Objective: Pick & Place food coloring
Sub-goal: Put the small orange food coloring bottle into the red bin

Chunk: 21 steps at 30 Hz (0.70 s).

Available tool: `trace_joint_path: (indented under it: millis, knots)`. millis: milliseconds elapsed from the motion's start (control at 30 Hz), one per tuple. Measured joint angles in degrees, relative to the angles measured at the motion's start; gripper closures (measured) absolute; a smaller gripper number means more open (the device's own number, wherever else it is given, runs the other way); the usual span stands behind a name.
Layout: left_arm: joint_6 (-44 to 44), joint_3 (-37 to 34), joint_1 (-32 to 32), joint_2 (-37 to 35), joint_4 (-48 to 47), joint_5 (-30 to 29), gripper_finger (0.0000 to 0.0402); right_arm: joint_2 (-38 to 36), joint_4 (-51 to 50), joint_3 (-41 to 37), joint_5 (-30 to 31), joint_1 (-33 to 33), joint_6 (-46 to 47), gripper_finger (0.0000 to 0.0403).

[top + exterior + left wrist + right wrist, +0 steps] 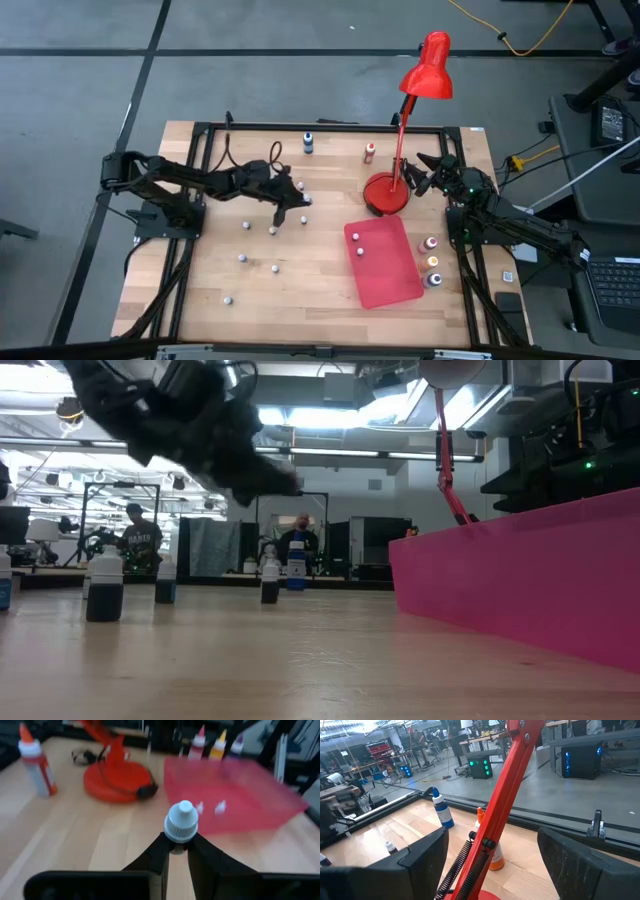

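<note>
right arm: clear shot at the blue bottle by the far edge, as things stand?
Probably not directly. The right gripper has open jaws, but the red lamp stands right in front of it, between it and the blue bottle. It would likely need to go around.

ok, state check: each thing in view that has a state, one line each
left gripper: shut on a small white-capped bottle, over the table
right gripper: open, empty, by the red lamp
red tray: flat on the table, two small bottles in it
blue bottle: upright, capped, at the far edge
three coloured bottles: upright, beside the tray
loose small bottles: scattered on the table, untouched
</note>
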Motion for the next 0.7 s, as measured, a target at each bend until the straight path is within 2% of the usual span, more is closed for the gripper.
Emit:
trace_joint_path:
  millis: [433,567,700]
  knots:
    - [-4.61,8.45,-2.02,-0.02,-3.19,-6.79,0.0355,0.0,0.71,0.02,-0.03,-0.01,0.14,0.0097]
    - [-4.74,8.45,-2.02,-0.02,-3.52,-9.44,0.0355,-0.02,1.21,0.02,-5.65,0.0,5.74,0.0097]
    - [-4.73,8.45,-1.93,-0.02,-4.25,-10.33,0.0355,-0.02,1.67,0.01,-9.45,0.0,5.84,0.0097]
